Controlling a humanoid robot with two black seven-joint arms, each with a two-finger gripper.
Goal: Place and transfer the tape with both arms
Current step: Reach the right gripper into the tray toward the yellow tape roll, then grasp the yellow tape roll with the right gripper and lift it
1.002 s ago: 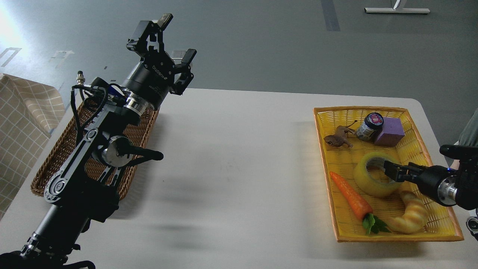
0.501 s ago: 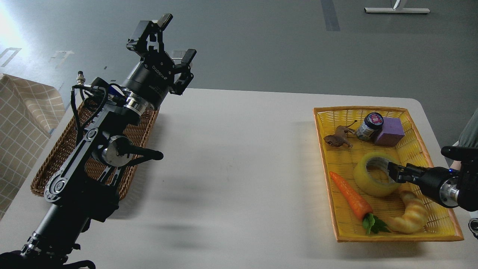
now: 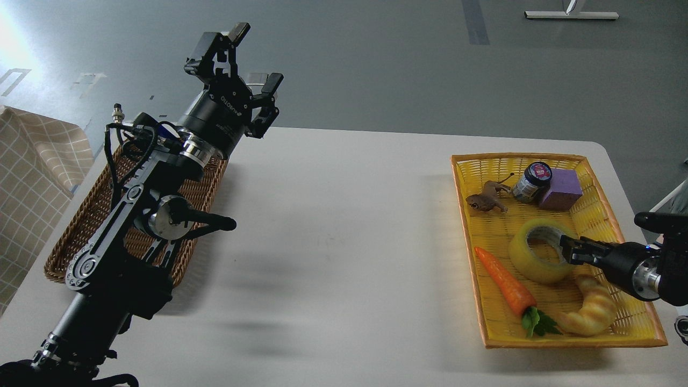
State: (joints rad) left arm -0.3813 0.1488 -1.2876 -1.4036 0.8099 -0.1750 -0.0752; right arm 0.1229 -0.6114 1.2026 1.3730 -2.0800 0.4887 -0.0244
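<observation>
The tape (image 3: 529, 259), a translucent yellow roll with a pale core, lies flat in the yellow basket (image 3: 516, 157) at the right. My right gripper (image 3: 571, 251) comes in from the right edge and sits at the roll's right rim, touching or nearly so. It is small and dark, so I cannot tell its fingers apart. My left gripper (image 3: 257, 56) is raised above the table's far left edge, beyond the brown wicker basket (image 3: 80, 226). It is open and empty.
The yellow basket also holds a carrot (image 3: 502, 279), a croissant (image 3: 591, 312), a dark jar (image 3: 532, 180), a purple block (image 3: 561, 188) and a brown toy animal (image 3: 486, 200). A checked cloth (image 3: 32, 172) lies at the far left.
My right gripper has barely moved and is still at the tape's right rim. The tape has stayed in place. The left arm barely shifted.
</observation>
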